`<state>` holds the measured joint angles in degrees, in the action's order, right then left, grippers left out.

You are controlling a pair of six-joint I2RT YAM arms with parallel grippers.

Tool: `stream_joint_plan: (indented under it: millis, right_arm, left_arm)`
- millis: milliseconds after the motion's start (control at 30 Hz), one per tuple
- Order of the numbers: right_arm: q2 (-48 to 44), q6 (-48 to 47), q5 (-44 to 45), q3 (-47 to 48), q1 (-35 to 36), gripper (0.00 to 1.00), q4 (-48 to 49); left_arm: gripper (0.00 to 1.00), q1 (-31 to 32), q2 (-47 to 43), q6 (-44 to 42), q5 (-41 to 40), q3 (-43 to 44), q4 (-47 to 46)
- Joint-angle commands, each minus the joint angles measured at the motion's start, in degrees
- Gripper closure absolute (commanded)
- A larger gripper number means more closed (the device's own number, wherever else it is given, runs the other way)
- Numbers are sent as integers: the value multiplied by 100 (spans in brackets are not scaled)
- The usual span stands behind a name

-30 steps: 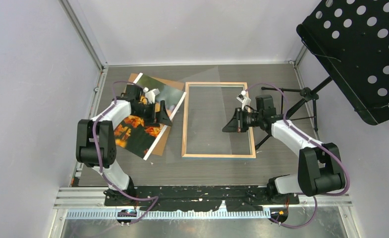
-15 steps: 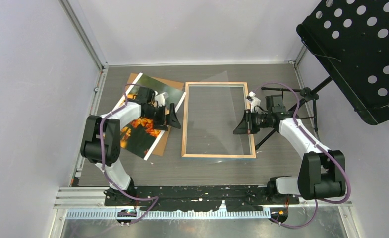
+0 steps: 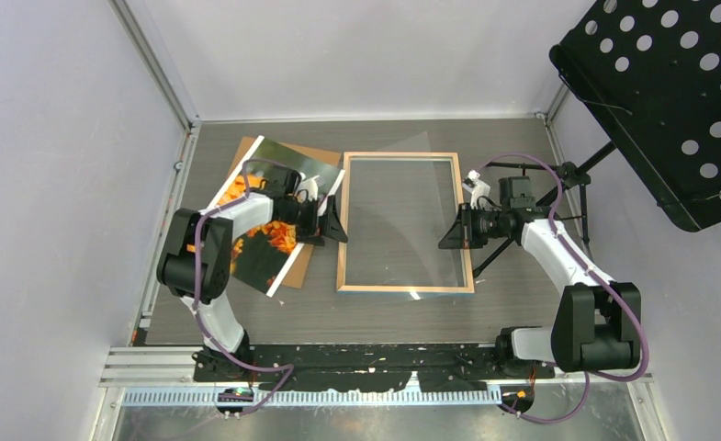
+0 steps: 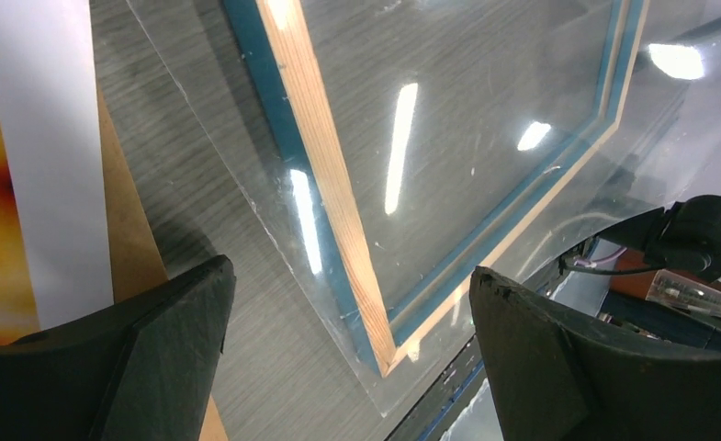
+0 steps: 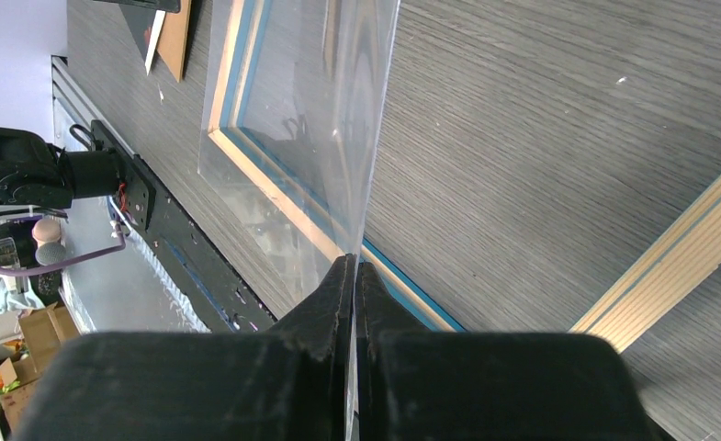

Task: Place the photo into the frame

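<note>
Pressed together: right gripper (image 5: 354, 265), pinching clear pane (image 5: 301, 110) by its edge, plain only from its wrist. Spread wide, holding nothing: left gripper (image 4: 349, 285), by frame (image 3: 342, 262), wood-side up, blue-rimmed, mid-table. Just left: photo (image 3: 263, 265), orange flowers, white strip.

left fingers (image 4: 159, 354) wide apart, right fingers (image 5: 331, 317) clamped

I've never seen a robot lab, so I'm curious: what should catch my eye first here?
Probably the orange-flower photo, bright on the left, lying on a brown board. In the middle lies the frame, wood side up; the right pincer is shut on the edge of a clear sheet slanting over it, while the left pincer hangs open between photo and frame. A black perforated panel looms at upper right.
</note>
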<state>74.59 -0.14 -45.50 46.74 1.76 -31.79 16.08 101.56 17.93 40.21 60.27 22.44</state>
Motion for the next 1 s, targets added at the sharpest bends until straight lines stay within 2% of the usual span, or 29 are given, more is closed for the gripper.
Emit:
stream_joint_plan:
  millis: [0, 533, 967]
  right_arm:
    - [-173, -77, 6, 61, -52, 94, 180]
    - [-120, 122, -105, -83, -62, 94, 481]
    - [-154, 182, -147, -131, -116, 94, 568]
  left_arm:
    - [2, 5, 161, 196, 330, -119, -627]
    - [7, 124, 294, 724, 1112, -354, -1879]
    - [10, 106, -402, 579, 1151, -483, -1870]
